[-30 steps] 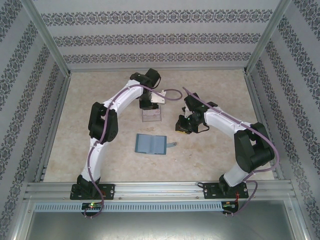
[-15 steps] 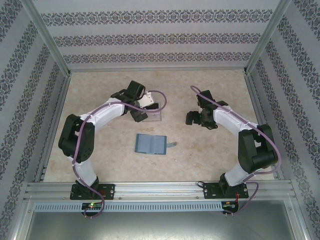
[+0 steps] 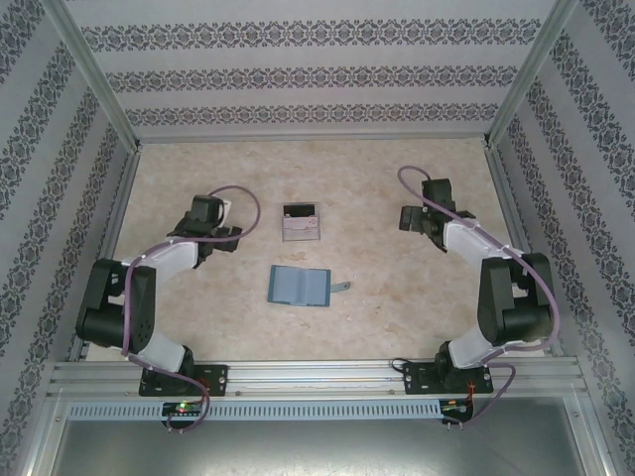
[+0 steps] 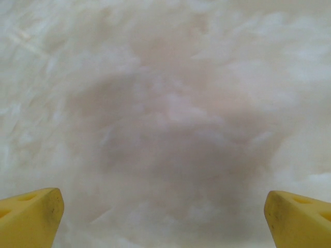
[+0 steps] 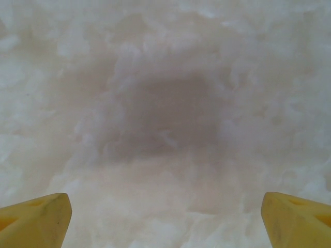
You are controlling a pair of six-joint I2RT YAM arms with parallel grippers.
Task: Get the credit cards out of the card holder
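Observation:
The card holder (image 3: 298, 286) lies open on the table's middle, teal-blue with a grey-blue inside, its strap tab (image 3: 342, 288) sticking out to the right. Just behind it stands a clear plastic box (image 3: 302, 228) with a dark credit card (image 3: 299, 211) at its far end. My left gripper (image 3: 213, 230) hangs over bare table left of the box, well apart from it. My right gripper (image 3: 415, 218) hangs over bare table to the right. Both wrist views show yellow fingertips (image 4: 31, 217) (image 5: 33, 219) spread wide, left gripper (image 4: 165, 219) and right gripper (image 5: 165, 217) open with blurred marbled table between the jaws.
Patterned walls and metal rails (image 3: 109, 238) close in the table on the left, right and back. The arm bases sit on the near rail (image 3: 317, 377). Bare tabletop lies between each gripper and the box.
Both arms have swung outward from the middle, the left away from the clear box, the right back to the right. Both grippers have gone from nearly shut to open.

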